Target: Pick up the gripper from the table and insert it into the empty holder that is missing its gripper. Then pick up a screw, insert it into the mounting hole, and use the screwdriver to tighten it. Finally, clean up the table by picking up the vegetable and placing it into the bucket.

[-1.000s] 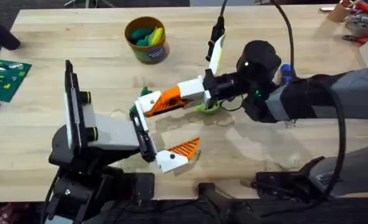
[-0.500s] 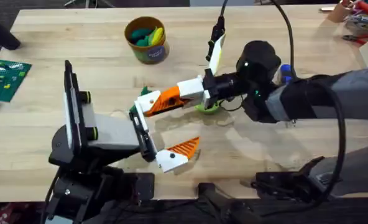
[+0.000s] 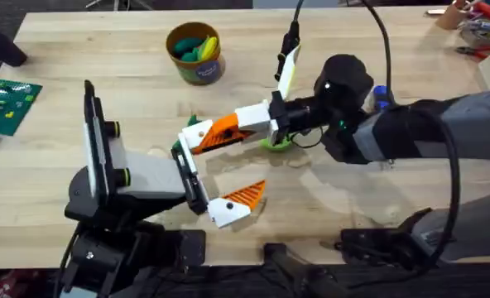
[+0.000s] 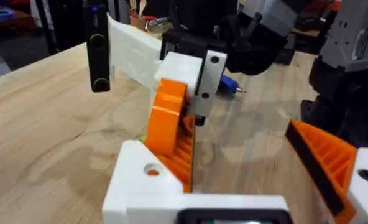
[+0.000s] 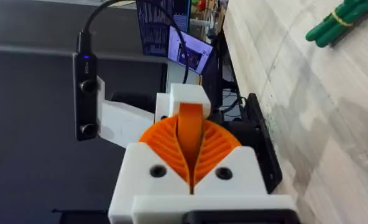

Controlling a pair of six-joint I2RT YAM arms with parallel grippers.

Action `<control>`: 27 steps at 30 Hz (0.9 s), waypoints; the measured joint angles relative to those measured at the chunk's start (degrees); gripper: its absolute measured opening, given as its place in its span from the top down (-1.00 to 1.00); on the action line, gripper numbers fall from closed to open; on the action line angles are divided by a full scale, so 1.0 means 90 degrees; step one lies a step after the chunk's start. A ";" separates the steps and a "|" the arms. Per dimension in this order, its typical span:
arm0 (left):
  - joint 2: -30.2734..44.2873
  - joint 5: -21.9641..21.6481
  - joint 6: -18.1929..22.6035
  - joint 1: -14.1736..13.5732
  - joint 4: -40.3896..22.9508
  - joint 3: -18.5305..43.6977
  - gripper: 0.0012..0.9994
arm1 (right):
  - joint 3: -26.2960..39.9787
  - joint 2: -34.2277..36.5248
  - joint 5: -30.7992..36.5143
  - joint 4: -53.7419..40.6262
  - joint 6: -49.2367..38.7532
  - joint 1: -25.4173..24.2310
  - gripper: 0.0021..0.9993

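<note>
Pale, grained wooden bench [image 3: 104, 50]. The right gripper [image 3: 197, 142], white plastic with two orange ribbed pads, is pinched tight on one orange finger of the left gripper [image 3: 205, 170], whose two fingers are spread wide. The bundled green vegetable [image 3: 193, 122] lies just beyond the right gripper's tip. One round tan bucket [image 3: 195, 52] stands farther off, holding smooth rounded toys. The stubby blue screwdriver [image 3: 381, 97] sits behind the right arm
</note>
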 joint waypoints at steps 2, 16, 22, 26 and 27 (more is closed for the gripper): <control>-0.0002 -0.0002 -0.0002 0.0000 0.0001 0.0000 -0.97 | 0.0000 0.0000 0.0000 0.0002 0.0000 0.0000 0.97; 0.0000 -0.0004 0.0006 0.0000 0.0004 0.0000 -0.97 | 0.0000 0.0000 0.0075 -0.0023 0.0018 0.0001 0.44; -0.0001 0.0290 0.0004 -0.0039 -0.0024 0.0000 -0.97 | 0.0000 0.0010 0.0490 -0.0025 0.0001 0.0000 -0.96; 0.0000 0.0358 0.0004 -0.0039 -0.0036 0.0000 -0.97 | 0.0000 0.0012 0.0597 -0.0025 0.0000 0.0000 -0.98; 0.0000 0.0363 0.0004 -0.0039 -0.0036 0.0000 -0.97 | 0.0000 0.0011 0.0617 -0.0026 0.0000 0.0000 -0.98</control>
